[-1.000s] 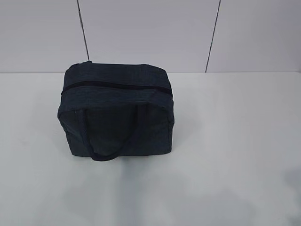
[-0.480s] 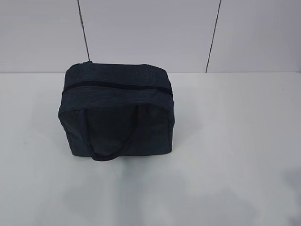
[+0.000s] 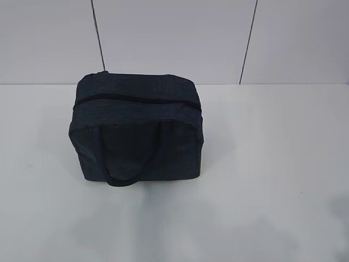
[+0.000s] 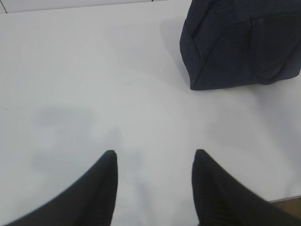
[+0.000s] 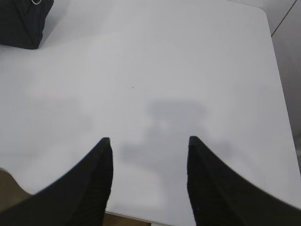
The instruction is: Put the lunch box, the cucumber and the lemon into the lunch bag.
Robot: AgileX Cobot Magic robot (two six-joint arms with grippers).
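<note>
The dark navy lunch bag stands on the white table, left of centre, zipper shut along its top, a loop handle hanging down its front. It also shows at the top right of the left wrist view and at the top left corner of the right wrist view, where a metal ring pull shows. My left gripper is open and empty over bare table, near the front edge. My right gripper is open and empty over bare table. The lunch box, the cucumber and the lemon are out of view. Neither gripper shows in the exterior view.
The white table ends at a grey panelled wall behind the bag. The table's front edge shows in the left wrist view and the right wrist view; its right edge also shows there.
The whole picture has shifted very slightly in the exterior view; the bag has not moved. Nothing else differs.
</note>
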